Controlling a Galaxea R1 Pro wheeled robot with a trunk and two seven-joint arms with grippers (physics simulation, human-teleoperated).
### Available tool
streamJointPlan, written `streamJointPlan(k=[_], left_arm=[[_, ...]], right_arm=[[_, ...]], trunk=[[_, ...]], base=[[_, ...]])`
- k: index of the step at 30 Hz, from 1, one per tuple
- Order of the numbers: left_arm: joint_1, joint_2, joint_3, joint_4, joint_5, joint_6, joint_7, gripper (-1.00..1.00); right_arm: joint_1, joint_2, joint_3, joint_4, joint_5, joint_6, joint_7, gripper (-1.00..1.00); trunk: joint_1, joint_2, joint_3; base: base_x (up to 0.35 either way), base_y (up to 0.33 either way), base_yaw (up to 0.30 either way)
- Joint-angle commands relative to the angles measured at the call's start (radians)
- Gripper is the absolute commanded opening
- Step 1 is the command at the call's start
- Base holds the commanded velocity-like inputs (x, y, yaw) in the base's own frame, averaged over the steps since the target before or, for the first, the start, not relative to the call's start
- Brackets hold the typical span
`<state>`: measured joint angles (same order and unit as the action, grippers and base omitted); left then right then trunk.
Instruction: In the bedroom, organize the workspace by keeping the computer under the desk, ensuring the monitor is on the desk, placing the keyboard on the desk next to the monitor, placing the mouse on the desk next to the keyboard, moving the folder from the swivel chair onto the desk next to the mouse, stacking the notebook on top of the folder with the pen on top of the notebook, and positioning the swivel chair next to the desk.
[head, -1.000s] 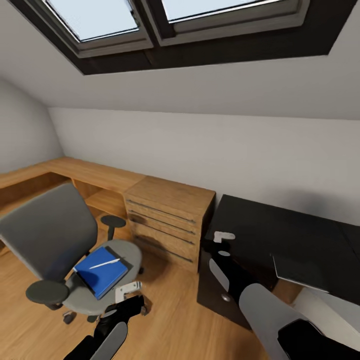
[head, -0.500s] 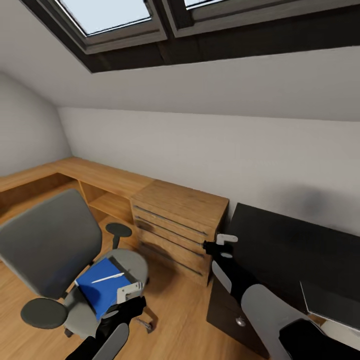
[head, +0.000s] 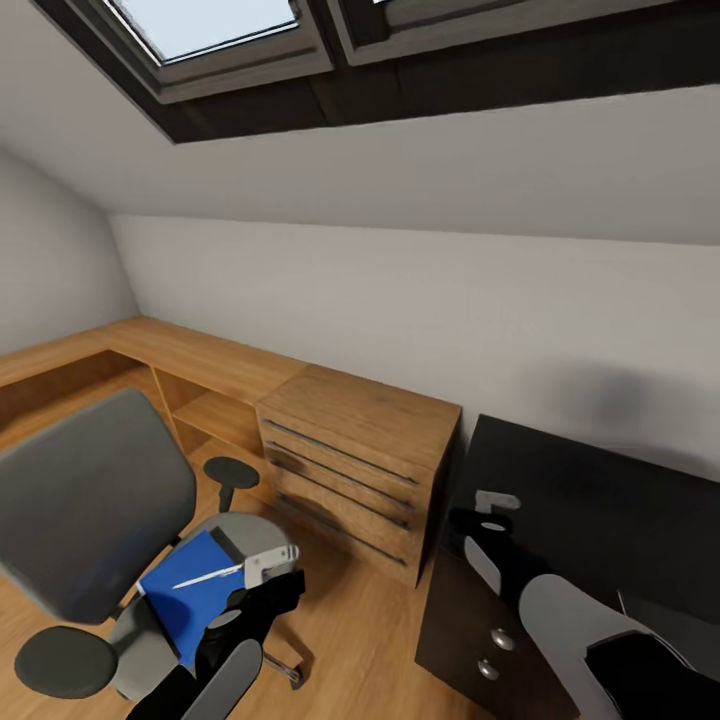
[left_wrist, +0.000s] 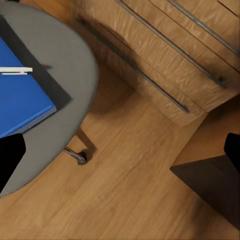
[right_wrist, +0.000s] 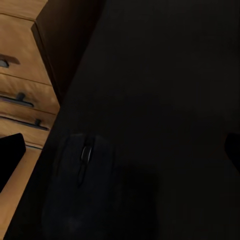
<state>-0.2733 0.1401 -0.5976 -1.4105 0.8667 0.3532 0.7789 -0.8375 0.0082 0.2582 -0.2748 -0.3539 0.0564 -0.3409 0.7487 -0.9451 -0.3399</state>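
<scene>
The grey swivel chair (head: 85, 500) stands at lower left on the wood floor. On its seat (left_wrist: 67, 60) lies the blue folder (head: 185, 600) (left_wrist: 20, 97) with the white pen (head: 205, 577) (left_wrist: 15, 70) across it. I cannot tell a notebook apart from the folder. My left gripper (head: 265, 570) (left_wrist: 121, 150) hangs open just past the seat's rim, beside the folder. My right gripper (head: 490, 510) (right_wrist: 121, 150) is open above the left end of the black desk (head: 600, 500), where the dark mouse (right_wrist: 82, 175) lies. Computer, monitor and keyboard are out of view.
A light-wood drawer cabinet (head: 355, 455) (left_wrist: 165, 50) stands between chair and desk, joined to a low wood counter (head: 190, 355) along the wall. The sloped ceiling carries skylights (head: 210, 20). Bare wood floor (left_wrist: 125, 190) lies between the chair's castor (left_wrist: 80, 159) and the desk corner (left_wrist: 215, 187).
The camera has moved, so the whole view has shifted and the chair sits lower left. The left gripper now stands farther from the folder's near edge. Both grippers remain open.
</scene>
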Motion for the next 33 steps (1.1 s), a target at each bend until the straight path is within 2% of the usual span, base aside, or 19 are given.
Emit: streamJointPlan(k=[1,12,16,28,33], left_arm=[[-0.001,0.001,-0.003,-0.003,0.005,0.003,0.007,1.0],[-0.001,0.001,-0.005,-0.013,0.005,0.005,0.009,1.0],[-0.001,0.001,-0.002,-0.013,0.004,0.005,0.01,1.0],[-0.001,0.001,0.007,-0.017,0.003,0.004,0.011,1.0],[-0.001,0.0,0.011,-0.017,0.003,0.003,0.011,1.0]], right_arm=[[-0.001,-0.002,0.008,-0.001,-0.005,0.009,-0.007,1.0],[-0.002,-0.002,0.004,0.003,-0.008,0.065,-0.008,1.0],[-0.002,0.005,0.002,-0.003,-0.009,0.145,-0.007,1.0],[-0.002,0.012,0.001,-0.007,-0.01,0.199,-0.003,1.0],[-0.002,0.011,0.001,-0.008,-0.01,0.202,-0.003,1.0]], trunk=[[0.0,-0.001,-0.001],[0.0,-0.001,-0.001],[0.0,-0.001,-0.001],[0.0,-0.001,-0.001],[0.019,-0.036,-0.017]], base=[[0.068,0.0,0.0],[0.126,0.0,0.0],[0.015,0.0,0.0],[0.0,0.0,0.0],[0.0,0.0,0.0]])
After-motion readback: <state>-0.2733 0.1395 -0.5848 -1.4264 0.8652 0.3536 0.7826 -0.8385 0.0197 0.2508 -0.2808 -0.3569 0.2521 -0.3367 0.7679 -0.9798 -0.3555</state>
